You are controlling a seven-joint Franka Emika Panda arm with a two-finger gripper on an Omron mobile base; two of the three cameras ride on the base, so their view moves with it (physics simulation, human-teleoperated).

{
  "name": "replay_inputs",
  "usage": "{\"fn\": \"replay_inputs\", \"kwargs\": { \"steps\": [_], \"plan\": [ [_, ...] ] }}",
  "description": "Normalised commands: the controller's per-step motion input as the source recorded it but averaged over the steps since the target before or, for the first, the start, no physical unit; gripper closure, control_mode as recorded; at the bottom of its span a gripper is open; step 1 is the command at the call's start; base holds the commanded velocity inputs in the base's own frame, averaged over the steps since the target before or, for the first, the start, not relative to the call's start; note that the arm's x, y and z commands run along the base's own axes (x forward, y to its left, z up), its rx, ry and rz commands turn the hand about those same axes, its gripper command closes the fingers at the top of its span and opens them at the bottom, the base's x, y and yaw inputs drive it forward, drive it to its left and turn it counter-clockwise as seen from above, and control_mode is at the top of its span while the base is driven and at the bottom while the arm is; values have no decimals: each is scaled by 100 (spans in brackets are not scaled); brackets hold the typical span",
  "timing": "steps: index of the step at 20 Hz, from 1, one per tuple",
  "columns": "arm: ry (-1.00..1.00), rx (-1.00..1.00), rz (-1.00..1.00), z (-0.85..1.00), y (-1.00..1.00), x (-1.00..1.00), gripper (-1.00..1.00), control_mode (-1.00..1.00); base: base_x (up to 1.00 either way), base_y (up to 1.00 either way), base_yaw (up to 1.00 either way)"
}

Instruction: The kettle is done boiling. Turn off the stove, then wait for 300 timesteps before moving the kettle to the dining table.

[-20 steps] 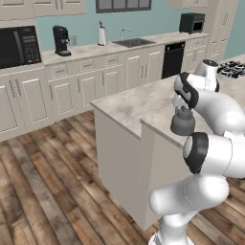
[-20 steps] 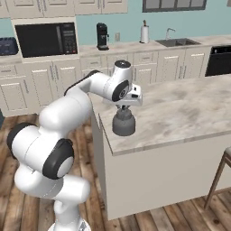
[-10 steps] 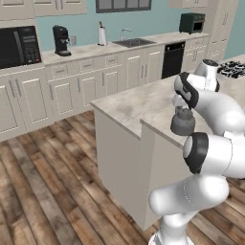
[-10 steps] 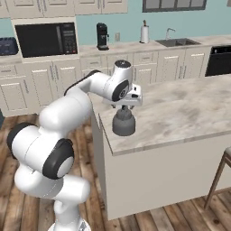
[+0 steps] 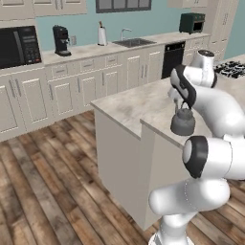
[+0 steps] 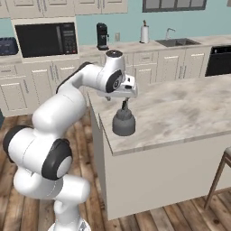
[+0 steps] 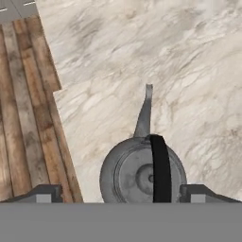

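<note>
The small dark grey kettle [image 5: 183,123] [image 6: 123,124] stands upright on the dining table [image 5: 158,125] [image 6: 180,122], close to its corner and edge. My gripper [image 6: 124,103] [image 5: 180,104] hangs straight above it, pointing down. In the hand view the kettle [image 7: 142,175] lies right below, its black handle arched over the lid and its spout pointing away over the marble dining table [image 7: 189,71]. My gripper [image 7: 120,194] is open there, one fingertip on each side of the kettle, apart from the handle. The stove [image 5: 231,69] lies far right, behind the arm.
A wooden stool [image 6: 223,169] stands at the island's right. Wood floor [image 7: 28,118] drops off just beside the kettle. The back counter carries a microwave [image 6: 45,39], a coffee machine [image 6: 102,36] and a sink [image 6: 176,42].
The jaws have opened and let go of the kettle's handle. The kettle stays where it stood on the table; the arm has risen off it.
</note>
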Motion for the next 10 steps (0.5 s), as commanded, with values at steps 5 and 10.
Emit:
{"fn": "replay_inputs", "kwargs": {
  "steps": [5, 10],
  "plan": [
    [-1, -7, -6, 53, 4, 0, -100, -100, 0, 0, 0],
    [-7, -7, -7, 51, 4, -4, -100, -100, 0, 0, 0]
  ]
}}
